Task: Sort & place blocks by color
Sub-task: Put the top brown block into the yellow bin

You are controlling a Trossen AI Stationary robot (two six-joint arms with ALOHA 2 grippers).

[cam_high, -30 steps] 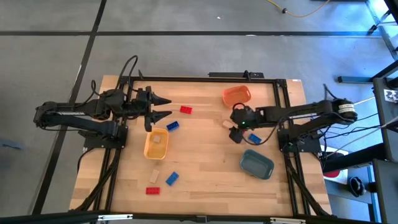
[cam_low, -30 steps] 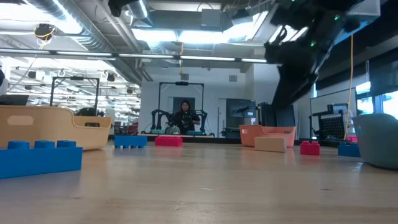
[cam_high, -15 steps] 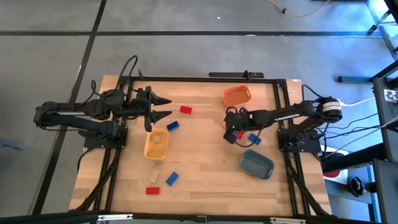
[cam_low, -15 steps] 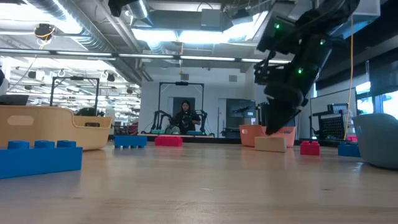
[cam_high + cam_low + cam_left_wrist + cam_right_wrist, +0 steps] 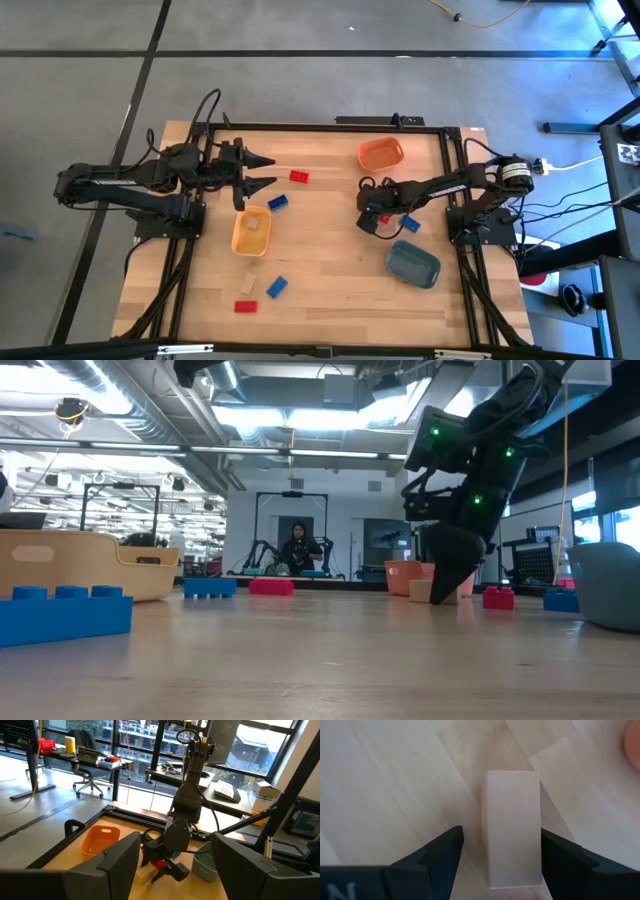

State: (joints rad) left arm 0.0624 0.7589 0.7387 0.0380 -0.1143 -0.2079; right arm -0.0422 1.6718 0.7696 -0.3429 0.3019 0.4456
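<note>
Blocks: small toy bricks, red, blue and beige, scattered over the wooden bench (image 5: 330, 270). Item in hand: one beige block (image 5: 512, 827), lying flat on the bench right of centre, just near of the orange tray (image 5: 381, 154). Right pincer (image 5: 500, 857): lowered over this block, fingers open and straddling it, one finger on each long side, a gap showing on one side only; nothing held. Left pincer (image 5: 268, 172): open, empty, waiting over the far left of the bench. Other stock: red block (image 5: 299, 177) and blue block (image 5: 278, 202) far left of centre; beige block inside the yellow tray (image 5: 251, 232); beige, blue and red blocks at near left; a red and a blue block beside the right arm. Slate-blue tray (image 5: 413, 263) at near right. Handling note: the grip looks best taken with the fingers square to the long sides and low on the block, centred, so that it does not twist on closing. Not determinable: whether the fingertips reach the bench; in the high view the arm covers the block itself.
</note>
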